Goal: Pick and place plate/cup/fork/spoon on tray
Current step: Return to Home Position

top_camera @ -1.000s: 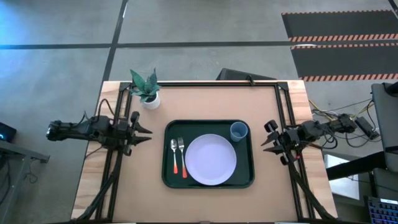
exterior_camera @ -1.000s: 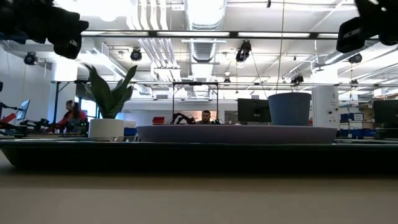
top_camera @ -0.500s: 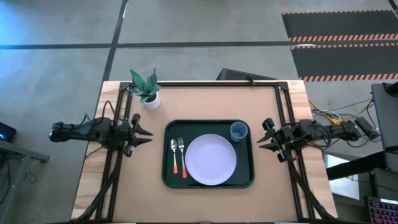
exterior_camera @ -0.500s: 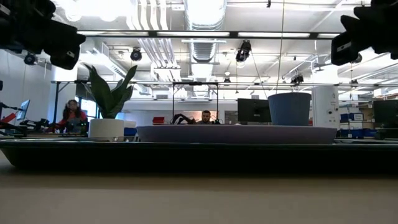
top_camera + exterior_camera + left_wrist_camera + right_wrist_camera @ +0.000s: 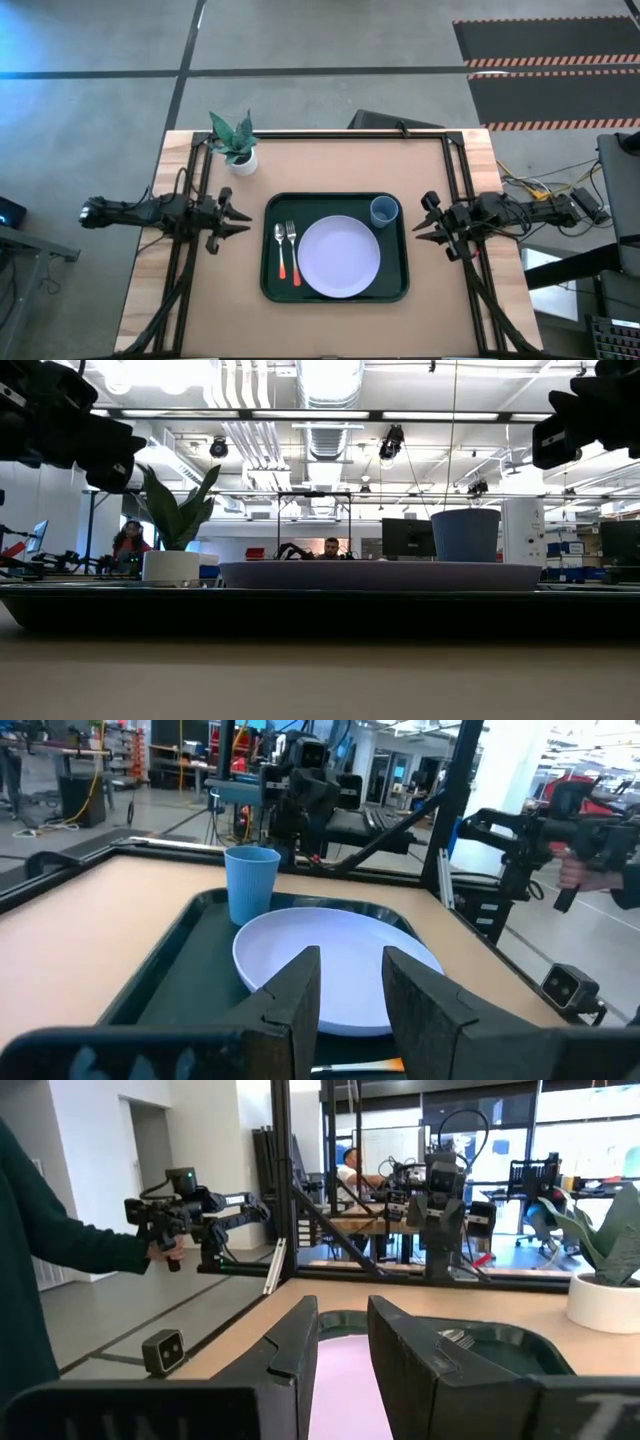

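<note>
The dark green tray (image 5: pixel 270 285) lies in the middle of the table. The pale lavender plate (image 5: pixel 340 256) rests flat on it. The blue cup (image 5: pixel 384 211) stands upright in its far right corner. The spoon (image 5: pixel 280 248) and the fork (image 5: pixel 292 250) lie side by side on its left part, red-orange handles toward the near edge. My left gripper (image 5: pixel 246 221) hovers open left of the tray, pointing level at it. My right gripper (image 5: pixel 418 231) hovers open right of the tray. The wrist views show nothing between either gripper's fingers (image 5: pixel 300 990) (image 5: pixel 300 1345).
A white pot with a green plant (image 5: pixel 238 148) stands at the table's far left. A black frame (image 5: pixel 330 134) runs along the table's far edge and sides. Beyond the near edge a person in a dark sleeve (image 5: pixel 60 1240) holds a hand-held device. More people sit in the room behind (image 5: pixel 330 547).
My left gripper has sunk a little toward the table, still level and left of the tray. The tray and everything on it have stayed where they were.
</note>
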You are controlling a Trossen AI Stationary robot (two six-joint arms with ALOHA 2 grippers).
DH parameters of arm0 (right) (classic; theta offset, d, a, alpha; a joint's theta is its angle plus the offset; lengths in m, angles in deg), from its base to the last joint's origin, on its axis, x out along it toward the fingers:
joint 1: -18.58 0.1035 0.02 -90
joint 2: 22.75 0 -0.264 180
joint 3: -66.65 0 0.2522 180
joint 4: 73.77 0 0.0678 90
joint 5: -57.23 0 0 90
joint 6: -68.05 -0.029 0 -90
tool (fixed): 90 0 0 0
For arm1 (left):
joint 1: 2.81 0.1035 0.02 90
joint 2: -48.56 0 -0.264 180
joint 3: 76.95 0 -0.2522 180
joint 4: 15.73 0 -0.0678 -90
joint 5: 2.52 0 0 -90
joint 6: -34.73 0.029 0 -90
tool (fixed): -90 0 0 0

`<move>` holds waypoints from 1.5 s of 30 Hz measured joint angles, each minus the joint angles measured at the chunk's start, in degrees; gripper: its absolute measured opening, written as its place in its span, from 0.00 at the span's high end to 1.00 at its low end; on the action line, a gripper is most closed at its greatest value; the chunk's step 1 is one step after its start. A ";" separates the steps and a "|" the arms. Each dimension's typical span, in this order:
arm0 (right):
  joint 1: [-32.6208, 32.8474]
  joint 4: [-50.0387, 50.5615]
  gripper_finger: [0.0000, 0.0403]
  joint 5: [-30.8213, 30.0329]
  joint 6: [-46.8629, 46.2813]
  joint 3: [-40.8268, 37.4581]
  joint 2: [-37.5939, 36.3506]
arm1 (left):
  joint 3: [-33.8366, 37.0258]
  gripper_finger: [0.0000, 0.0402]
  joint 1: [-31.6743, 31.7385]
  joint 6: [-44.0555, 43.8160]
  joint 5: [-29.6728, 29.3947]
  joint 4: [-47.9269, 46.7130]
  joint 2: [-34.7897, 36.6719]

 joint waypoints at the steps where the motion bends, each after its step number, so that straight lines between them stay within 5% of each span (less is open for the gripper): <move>1: 0.00 0.25 0.80 0.00 0.03 0.00 -0.04 | 0.05 0.77 0.00 -0.11 0.00 0.00 -0.13; 45: 0.00 5.20 0.80 -0.33 2.40 0.02 5.62 | 0.35 0.77 0.00 -1.22 -3.26 0.99 -6.93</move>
